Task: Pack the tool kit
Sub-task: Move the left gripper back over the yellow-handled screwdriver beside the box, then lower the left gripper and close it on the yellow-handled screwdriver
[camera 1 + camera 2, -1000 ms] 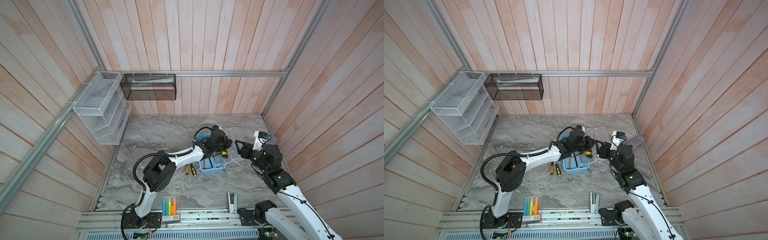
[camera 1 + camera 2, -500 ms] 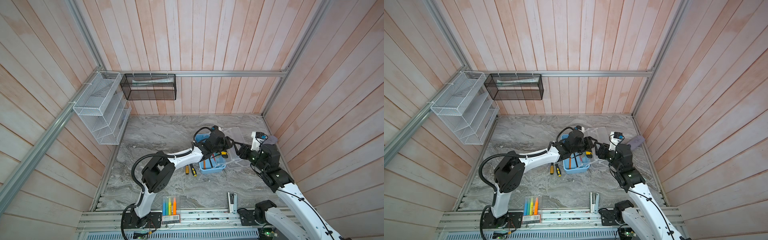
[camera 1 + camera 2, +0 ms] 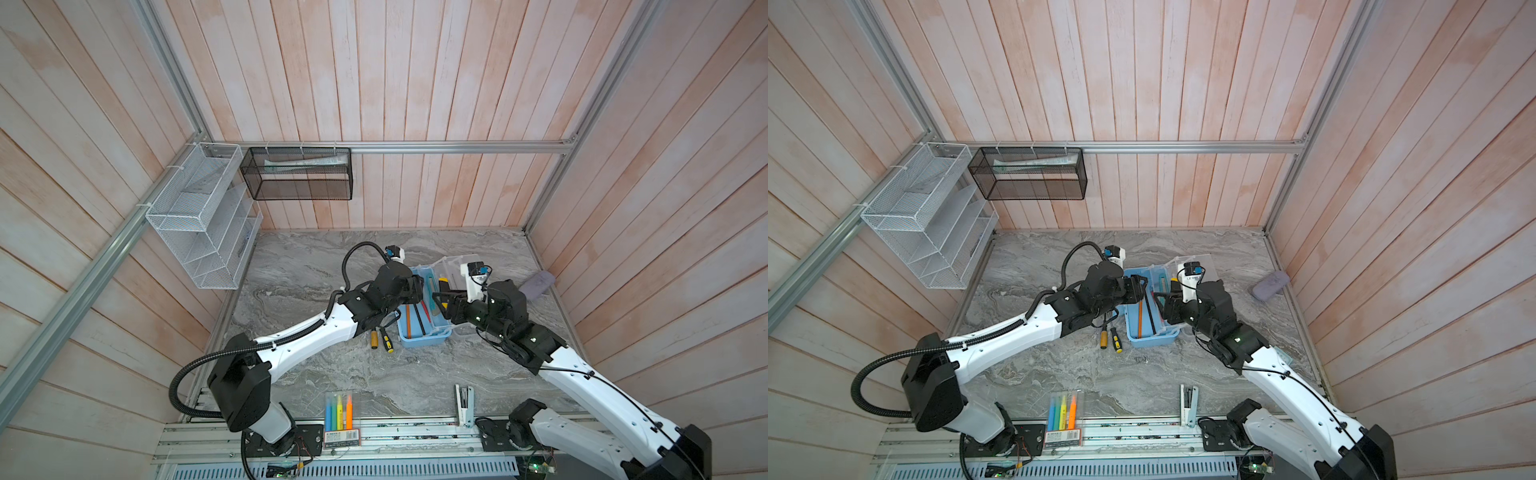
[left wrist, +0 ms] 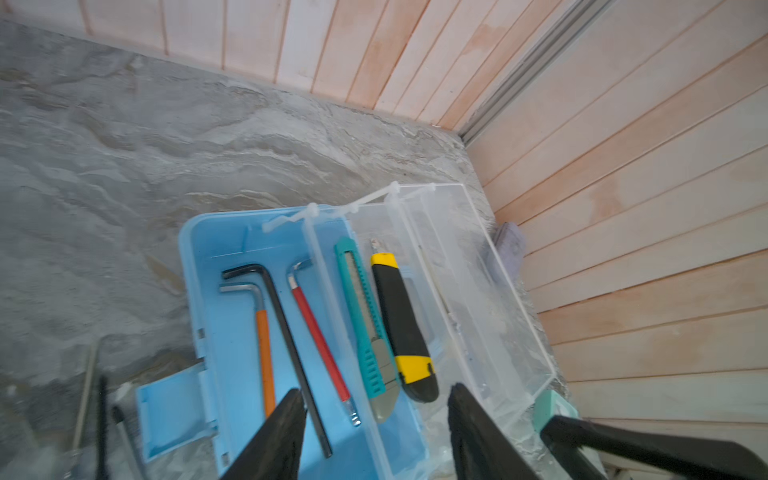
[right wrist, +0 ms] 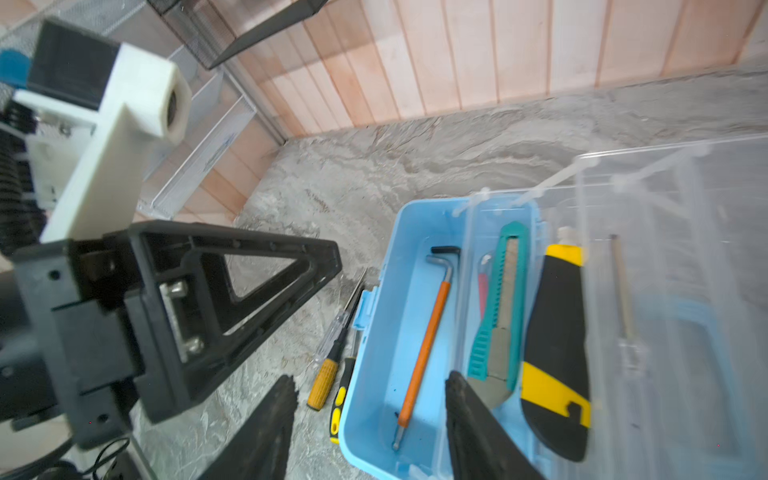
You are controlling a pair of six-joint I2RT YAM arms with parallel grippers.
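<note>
Grey marbled tabletop (image 3: pixel 316 286), walled on three sides. At its centre you see the light blue box (image 3: pixel 422 341), its clear lid (image 3: pixel 455 266) folded open to the right. Just left of the box lie two screwdrivers (image 3: pixel 375 337), handles toward you. Along the near edge you find a clear pack of highlighters (image 3: pixel 340 411) left of centre and a white stapler (image 3: pixel 464 405) to its right. A lavender object (image 3: pixel 538 283) lies by the right wall.

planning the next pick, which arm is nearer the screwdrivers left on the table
Left. The left arm passes beside the screwdrivers; the right arm is across the blue box.
</note>
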